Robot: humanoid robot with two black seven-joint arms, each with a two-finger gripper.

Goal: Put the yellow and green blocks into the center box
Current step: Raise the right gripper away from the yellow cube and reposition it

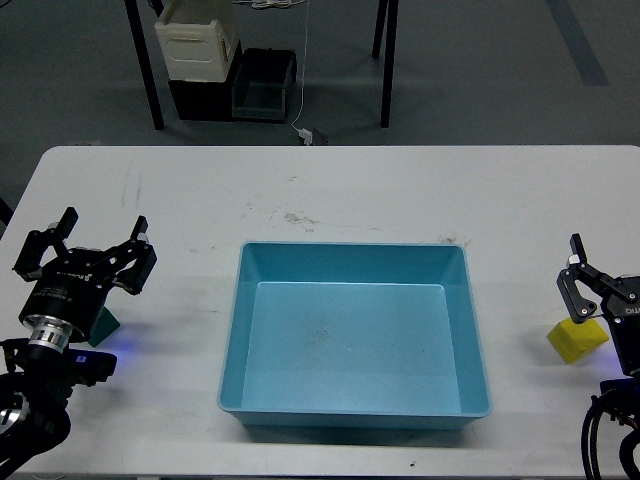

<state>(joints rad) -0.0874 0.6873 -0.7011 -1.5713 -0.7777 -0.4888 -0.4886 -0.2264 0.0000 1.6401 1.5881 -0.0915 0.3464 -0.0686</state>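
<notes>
One light blue tray [355, 345] is counted at the centre of the desk [330, 185]. One yellow block [577, 339] is counted at 3 o'clock from the tray. One green block [106, 326], partly hidden, is counted at 9 o'clock. Two claws are counted: the left claw [95, 240] and the right claw [585, 285]. On the floor at 11 o'clock, one cream crate [197, 42] and one dark bin [262, 86] are counted.

Our left gripper [95, 250] covers most of the green block [106, 325]; our right gripper [590, 285] is cut by the frame edge, overlapping the yellow block [577, 341]
</notes>
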